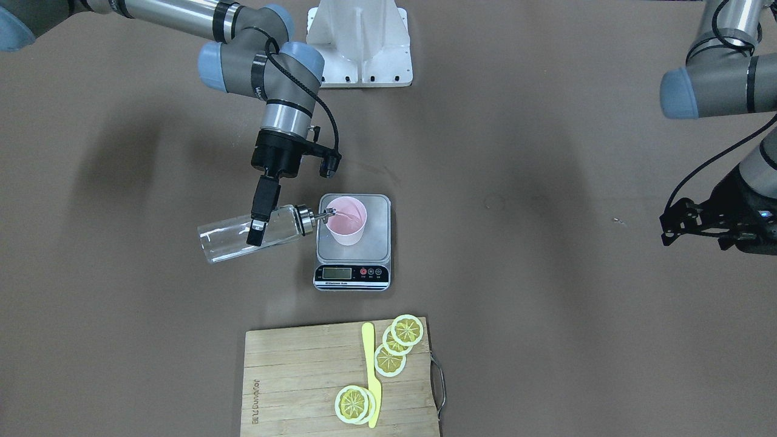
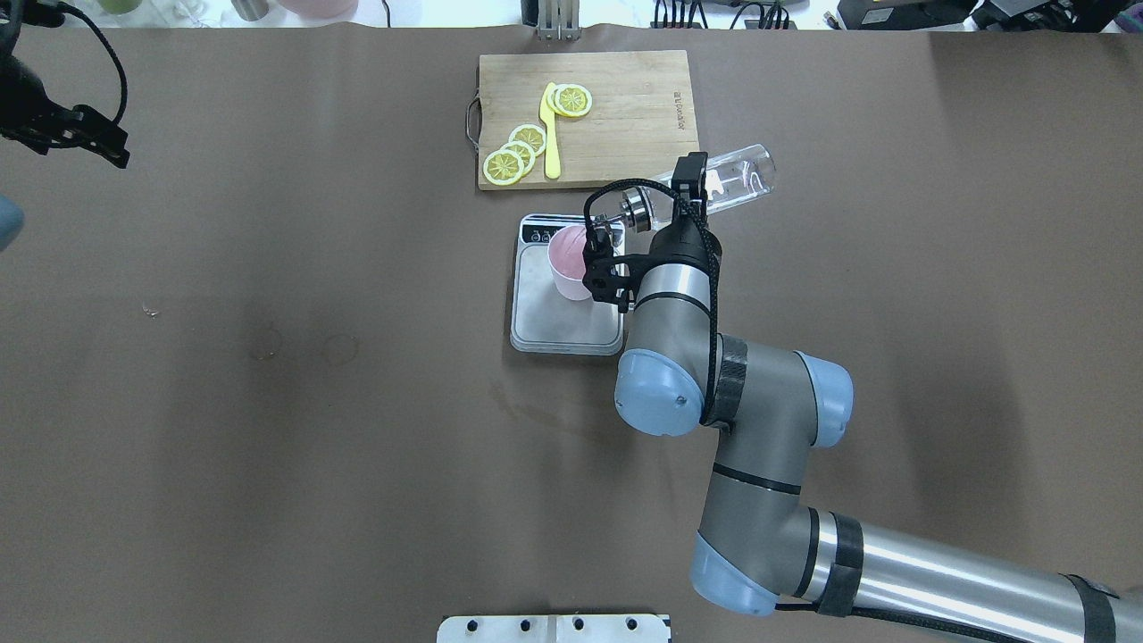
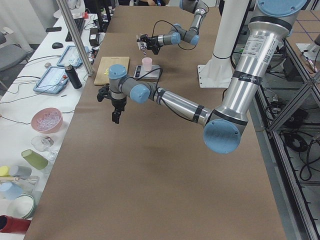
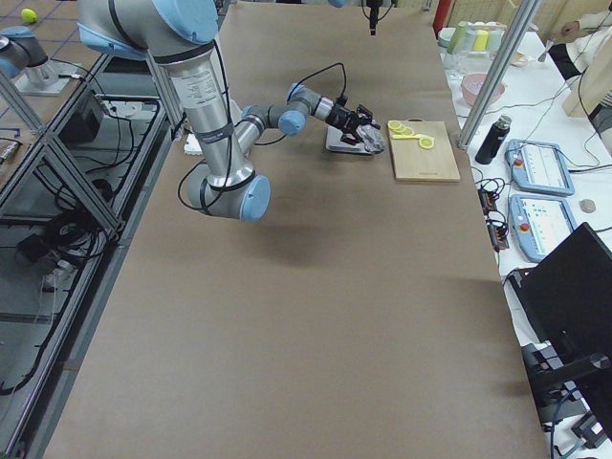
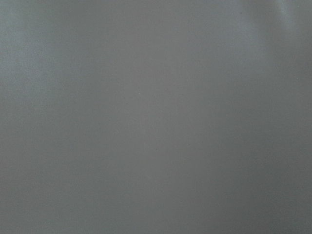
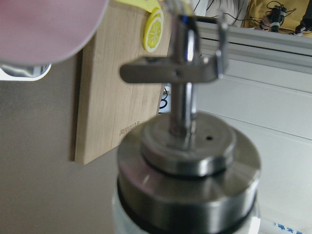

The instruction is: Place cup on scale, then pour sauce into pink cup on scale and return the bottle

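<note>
The pale pink cup [image 1: 347, 223] stands upright on the steel platform of the scale [image 1: 376, 243]. My right gripper [image 1: 258, 229] is shut on the glass body of the bottle [image 1: 227, 243], which lies nearly level. Its metal spout [image 1: 328, 213] reaches over the cup's rim, and clear sauce [image 1: 343, 215] glints inside the cup. From overhead the bottle [image 2: 741, 179] points left toward the cup [image 2: 568, 261]. The right wrist view is filled by the spout cap [image 6: 187, 161], with the cup [image 6: 48, 24] blurred at top left. My left gripper [image 1: 666, 227] hovers open and empty far off over bare table.
A wooden cutting board [image 1: 303, 376] with lemon slices [image 1: 397, 343] and a yellow knife [image 1: 370, 376] lies just beyond the scale, close to the bottle's base in the overhead view. The white robot base [image 1: 358, 42] is behind the scale. Brown table spreads to both sides.
</note>
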You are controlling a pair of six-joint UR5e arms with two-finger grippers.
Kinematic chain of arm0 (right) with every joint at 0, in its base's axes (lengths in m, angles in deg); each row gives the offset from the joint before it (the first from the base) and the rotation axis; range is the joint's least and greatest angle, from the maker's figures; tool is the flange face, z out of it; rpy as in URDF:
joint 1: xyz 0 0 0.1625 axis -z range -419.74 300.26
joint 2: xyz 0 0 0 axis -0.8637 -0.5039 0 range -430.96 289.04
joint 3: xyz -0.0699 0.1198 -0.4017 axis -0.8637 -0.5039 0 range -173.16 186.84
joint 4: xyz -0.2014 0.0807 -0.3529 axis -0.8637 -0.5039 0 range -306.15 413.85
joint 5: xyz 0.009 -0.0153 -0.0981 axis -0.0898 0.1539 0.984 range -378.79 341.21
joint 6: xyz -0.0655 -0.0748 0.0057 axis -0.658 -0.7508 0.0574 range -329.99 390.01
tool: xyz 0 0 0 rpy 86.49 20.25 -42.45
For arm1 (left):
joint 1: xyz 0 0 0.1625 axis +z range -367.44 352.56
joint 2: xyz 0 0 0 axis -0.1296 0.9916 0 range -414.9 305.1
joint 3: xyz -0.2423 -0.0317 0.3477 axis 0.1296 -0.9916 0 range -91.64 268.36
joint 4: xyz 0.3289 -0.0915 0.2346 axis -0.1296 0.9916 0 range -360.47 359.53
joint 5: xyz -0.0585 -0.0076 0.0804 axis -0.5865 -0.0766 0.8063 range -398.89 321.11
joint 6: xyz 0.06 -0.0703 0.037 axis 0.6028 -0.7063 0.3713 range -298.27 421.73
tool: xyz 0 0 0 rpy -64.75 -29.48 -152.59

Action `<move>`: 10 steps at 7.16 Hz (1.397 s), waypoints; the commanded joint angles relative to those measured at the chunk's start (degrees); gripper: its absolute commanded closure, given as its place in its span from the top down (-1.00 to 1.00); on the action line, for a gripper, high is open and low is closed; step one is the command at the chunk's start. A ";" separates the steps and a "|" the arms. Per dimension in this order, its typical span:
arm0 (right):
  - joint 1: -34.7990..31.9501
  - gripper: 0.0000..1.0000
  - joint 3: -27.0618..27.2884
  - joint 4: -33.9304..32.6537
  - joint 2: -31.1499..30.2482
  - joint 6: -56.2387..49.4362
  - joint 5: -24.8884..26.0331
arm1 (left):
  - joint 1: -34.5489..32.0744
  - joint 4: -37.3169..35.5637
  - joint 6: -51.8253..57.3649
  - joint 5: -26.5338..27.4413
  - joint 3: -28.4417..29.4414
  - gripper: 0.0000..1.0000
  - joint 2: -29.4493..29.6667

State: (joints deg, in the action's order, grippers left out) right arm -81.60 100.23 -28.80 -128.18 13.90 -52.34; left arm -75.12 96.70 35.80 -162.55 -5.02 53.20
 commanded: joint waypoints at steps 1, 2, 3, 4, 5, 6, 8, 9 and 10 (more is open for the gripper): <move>-0.28 -1.00 0.30 4.59 -1.48 8.57 -2.47 | 0.00 0.03 0.00 0.00 0.04 0.98 0.18; -0.37 -1.00 0.30 6.17 -1.57 12.99 -3.96 | 0.00 0.03 0.00 0.00 0.04 0.98 0.35; -0.81 -1.00 0.73 11.06 -2.88 16.51 -7.02 | 0.09 0.03 0.00 -0.09 0.13 0.98 0.53; -2.29 -1.00 3.87 12.85 -4.72 17.33 -10.27 | 0.09 0.03 0.00 -0.09 0.13 0.98 0.62; -3.79 -1.00 7.47 12.87 -7.00 23.43 -14.92 | 0.09 0.03 -0.09 -0.09 0.13 0.98 0.71; -5.80 -1.00 9.68 12.95 -8.33 24.62 -18.62 | 0.09 0.03 -0.09 -0.09 0.13 0.98 0.79; -8.27 -1.00 14.07 15.65 -14.02 33.54 -23.03 | 0.09 -0.06 -0.18 -0.09 -0.31 0.98 0.97; -9.94 -1.00 14.09 23.42 -18.23 38.04 -26.71 | 0.09 -0.15 -0.18 -0.09 -0.31 0.98 1.32; -11.26 -1.00 13.57 30.37 -22.10 42.61 -28.92 | 0.09 -0.15 -0.18 -0.09 -0.31 0.98 1.41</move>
State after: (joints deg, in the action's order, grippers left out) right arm -91.04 113.80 -6.75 -145.29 50.52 -77.86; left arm -75.03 96.59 35.63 -162.64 -5.29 54.42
